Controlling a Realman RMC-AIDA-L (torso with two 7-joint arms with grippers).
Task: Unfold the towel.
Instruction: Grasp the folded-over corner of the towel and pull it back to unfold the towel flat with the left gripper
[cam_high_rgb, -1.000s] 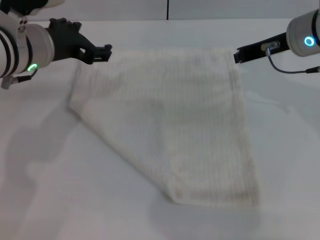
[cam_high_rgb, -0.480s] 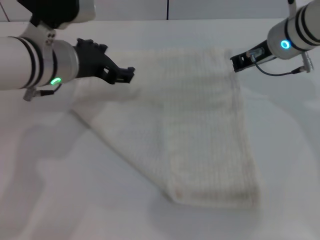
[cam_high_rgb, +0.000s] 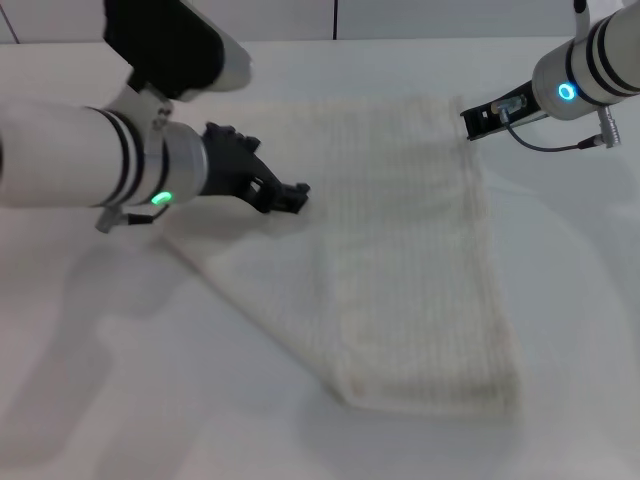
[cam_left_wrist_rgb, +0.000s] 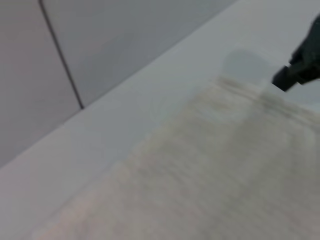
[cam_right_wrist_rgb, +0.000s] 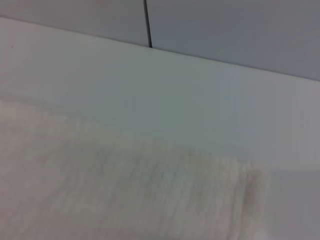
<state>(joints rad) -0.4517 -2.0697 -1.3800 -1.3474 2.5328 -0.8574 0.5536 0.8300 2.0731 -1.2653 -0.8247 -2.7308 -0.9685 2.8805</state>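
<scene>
Fingers (cam_high_rgb: 296, 196) on ribbed cream towel (cam_high_rgb: 400, 260)

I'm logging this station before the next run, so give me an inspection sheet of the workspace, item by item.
Surface: white table, smooth.
Job's things: towel lies partly folded, its left part doubled along a diagonal edge.
Clutter: nothing seen.
Grippers: left gripper over the towel's left part; right gripper at its far right corner.
Cables: grey cable looped under the right arm.
Surroundings: grey wall with a dark seam.
</scene>
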